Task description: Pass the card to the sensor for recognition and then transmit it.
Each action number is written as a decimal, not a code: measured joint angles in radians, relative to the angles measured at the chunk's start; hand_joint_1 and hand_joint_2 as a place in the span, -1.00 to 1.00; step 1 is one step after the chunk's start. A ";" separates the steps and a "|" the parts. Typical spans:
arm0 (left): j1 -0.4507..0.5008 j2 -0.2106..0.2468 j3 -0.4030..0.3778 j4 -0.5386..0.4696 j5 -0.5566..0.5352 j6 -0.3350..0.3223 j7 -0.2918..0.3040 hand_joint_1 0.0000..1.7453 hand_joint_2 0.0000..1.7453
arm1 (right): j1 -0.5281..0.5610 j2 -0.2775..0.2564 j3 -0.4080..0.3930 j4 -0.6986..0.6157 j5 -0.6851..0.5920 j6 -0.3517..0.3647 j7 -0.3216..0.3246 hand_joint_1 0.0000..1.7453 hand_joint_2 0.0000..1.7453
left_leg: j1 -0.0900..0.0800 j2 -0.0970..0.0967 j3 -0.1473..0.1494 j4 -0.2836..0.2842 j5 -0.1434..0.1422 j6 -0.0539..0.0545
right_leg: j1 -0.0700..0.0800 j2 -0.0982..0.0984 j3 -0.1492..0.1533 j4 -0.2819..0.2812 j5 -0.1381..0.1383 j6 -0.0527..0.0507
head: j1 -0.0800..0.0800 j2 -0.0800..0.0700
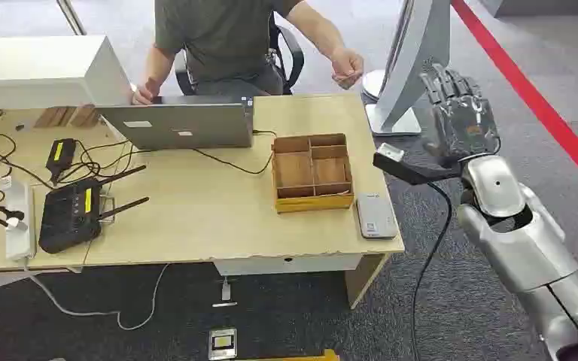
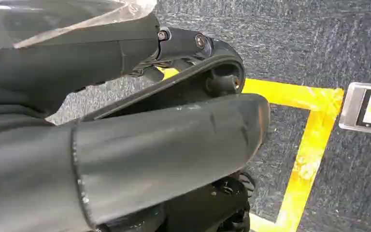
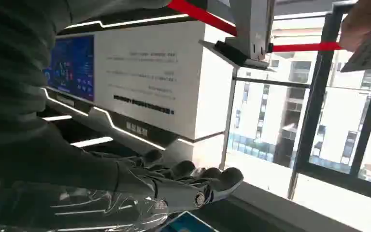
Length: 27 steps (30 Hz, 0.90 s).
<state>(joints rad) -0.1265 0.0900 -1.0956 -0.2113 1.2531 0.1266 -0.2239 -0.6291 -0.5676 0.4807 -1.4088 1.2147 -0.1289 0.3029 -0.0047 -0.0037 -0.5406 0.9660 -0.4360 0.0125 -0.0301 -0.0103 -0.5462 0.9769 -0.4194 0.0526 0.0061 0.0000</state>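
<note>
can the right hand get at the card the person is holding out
Probably yes. The right hand is raised, fingers spread, beside the desk corner, and the person's hand with the card is just beyond, though a display stand is between them.

Silver jointed right arm [image 1: 523, 248], dark glossy hand [image 1: 459, 113], black cable [image 1: 429, 256].

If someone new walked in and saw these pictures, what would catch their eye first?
Most likely the raised right robot hand, silver with fingers spread, held up beyond the table's right end. Just past it, the seated person's hand reaches toward it holding what may be the card. On the light wooden table, the divided wooden box near the right end stands out.
</note>
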 joint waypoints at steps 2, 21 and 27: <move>0.000 0.000 -0.005 0.000 0.000 0.000 0.002 -1.00 -1.00 | -0.019 0.016 0.032 0.000 0.048 0.034 -0.012 -1.00 1.00 | 0.000 0.000 0.000 0.000 0.000 0.000 | 0.000 0.000 0.000 0.000 0.000 0.000 | -0.001 0.000; 0.001 0.000 -0.013 0.000 0.019 0.011 0.011 -1.00 -1.00 | -0.137 0.135 0.171 0.116 0.126 0.045 -0.028 -1.00 1.00 | 0.000 0.000 0.000 0.000 0.000 0.000 | 0.000 0.000 -0.001 0.000 0.000 0.000 | 0.000 0.000; 0.002 0.000 -0.013 0.000 0.022 0.010 0.014 -1.00 -1.00 | -0.169 0.172 0.198 0.205 0.135 0.032 -0.015 -1.00 1.00 | 0.000 0.000 0.000 0.000 0.000 0.000 | 0.000 0.000 -0.001 0.000 0.000 0.000 | 0.001 0.000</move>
<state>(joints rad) -0.1250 0.0900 -1.1089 -0.2113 1.2749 0.1362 -0.2098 -0.7983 -0.3952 0.6783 -1.2039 1.3497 -0.0973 0.2880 -0.0045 -0.0040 -0.5411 0.9662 -0.4358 0.0123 -0.0298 -0.0108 -0.5476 0.9767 -0.4192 0.0523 0.0069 0.0000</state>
